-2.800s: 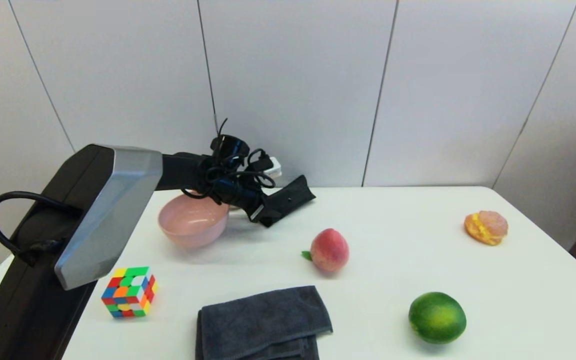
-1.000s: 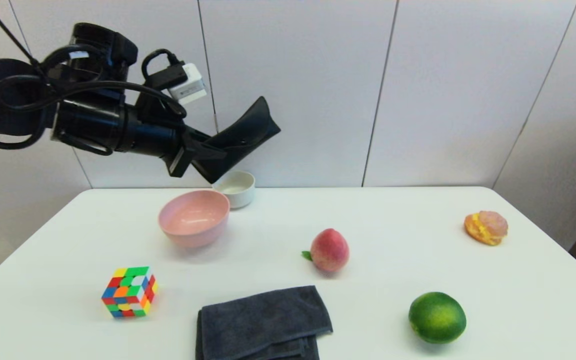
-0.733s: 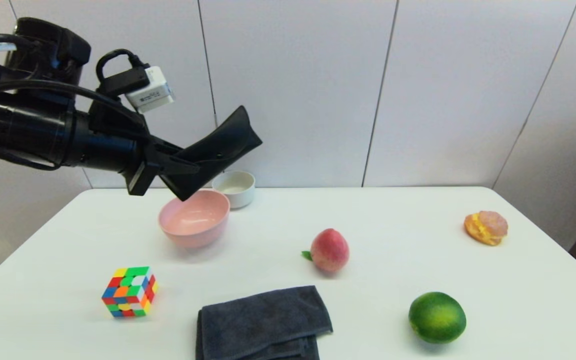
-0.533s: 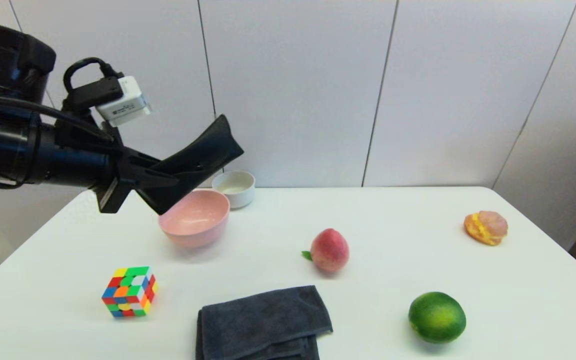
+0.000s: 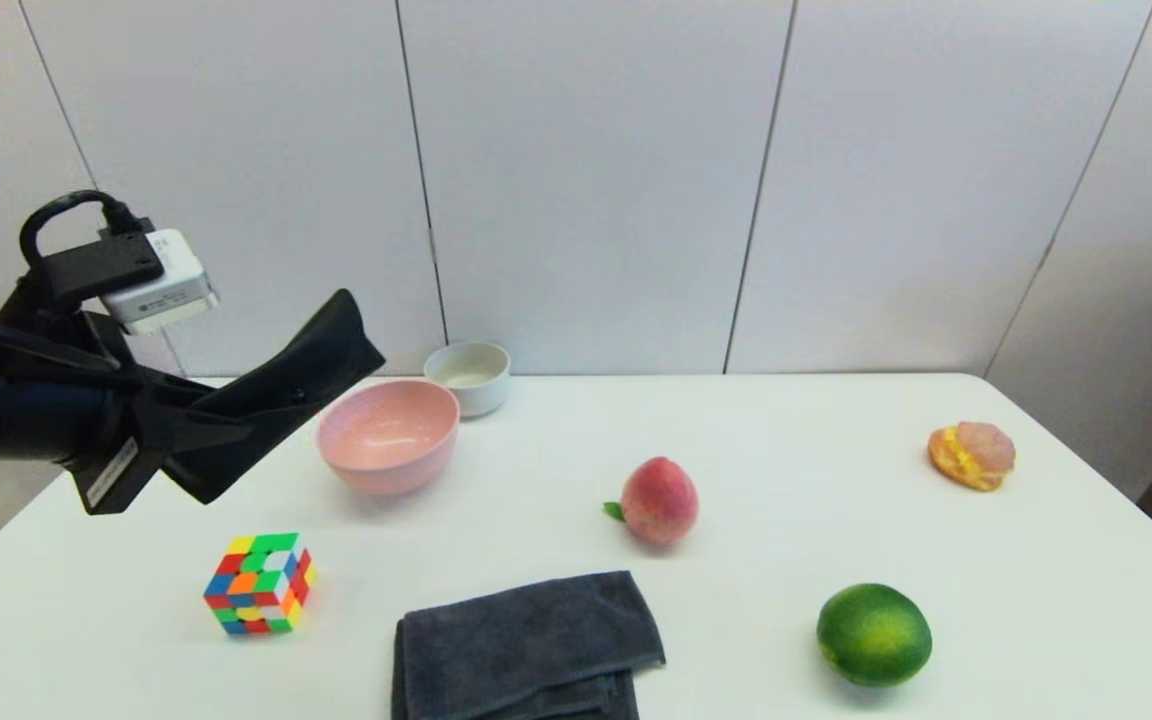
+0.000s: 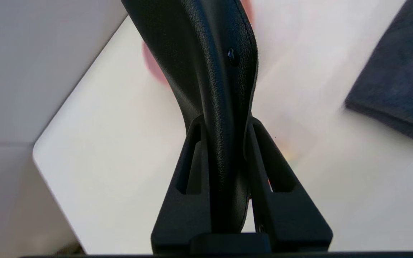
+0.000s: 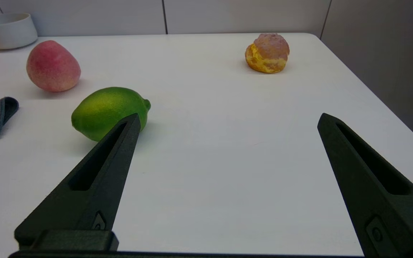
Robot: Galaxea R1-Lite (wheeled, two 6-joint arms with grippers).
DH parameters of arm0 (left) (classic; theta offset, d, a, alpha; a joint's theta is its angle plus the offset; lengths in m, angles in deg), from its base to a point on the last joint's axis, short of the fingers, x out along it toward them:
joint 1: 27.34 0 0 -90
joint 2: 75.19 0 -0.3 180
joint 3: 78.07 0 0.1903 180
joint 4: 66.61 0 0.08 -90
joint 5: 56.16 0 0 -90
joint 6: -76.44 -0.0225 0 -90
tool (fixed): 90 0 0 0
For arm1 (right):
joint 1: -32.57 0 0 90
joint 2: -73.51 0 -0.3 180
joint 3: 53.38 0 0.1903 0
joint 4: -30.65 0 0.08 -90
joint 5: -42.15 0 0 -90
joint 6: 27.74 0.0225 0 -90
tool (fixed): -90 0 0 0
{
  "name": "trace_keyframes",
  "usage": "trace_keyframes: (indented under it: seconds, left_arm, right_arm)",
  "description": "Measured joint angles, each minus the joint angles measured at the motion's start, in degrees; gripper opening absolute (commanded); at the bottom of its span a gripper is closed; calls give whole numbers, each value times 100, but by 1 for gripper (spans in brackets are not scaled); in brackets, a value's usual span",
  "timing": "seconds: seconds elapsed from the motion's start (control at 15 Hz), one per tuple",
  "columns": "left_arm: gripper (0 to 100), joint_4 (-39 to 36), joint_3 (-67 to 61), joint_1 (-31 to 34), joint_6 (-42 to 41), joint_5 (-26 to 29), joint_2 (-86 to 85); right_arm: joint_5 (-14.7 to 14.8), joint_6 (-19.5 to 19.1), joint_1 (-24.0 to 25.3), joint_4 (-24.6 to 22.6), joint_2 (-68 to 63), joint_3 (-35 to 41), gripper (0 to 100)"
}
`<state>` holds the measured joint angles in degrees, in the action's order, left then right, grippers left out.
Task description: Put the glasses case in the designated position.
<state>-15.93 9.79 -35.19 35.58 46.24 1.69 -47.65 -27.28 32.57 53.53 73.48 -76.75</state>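
Pickup is done: left pincer (image 5: 198,432) clamps the glasses case (image 5: 281,395) aloft beside the pink bowl (image 5: 388,435); lowering it onto bare counter (image 5: 556,440) remains. Right pincer (image 7: 228,120) idles wide open.

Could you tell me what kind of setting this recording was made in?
Probably a robot test station rather than a home: a bare white table against plain grey wall panels, strewn with unrelated props such as a puzzle cube, a peach and a lime.
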Motion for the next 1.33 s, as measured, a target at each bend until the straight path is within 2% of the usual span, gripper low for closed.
trace_keyframes:
  seconds: [0.27,0.8,1.33]
  left_arm:
    - [0,-11,-143,133,307,-647,-179]
    - [0,0,-763,149,951,-1410,-411]
    - [0,319,-1085,260,1855,-1474,-386]
  right_arm:
    - [-2,-2,0,-2,0,0,100]
    - [-2,6,0,-2,0,0,100]
    - [-5,2,0,-2,0,0,100]
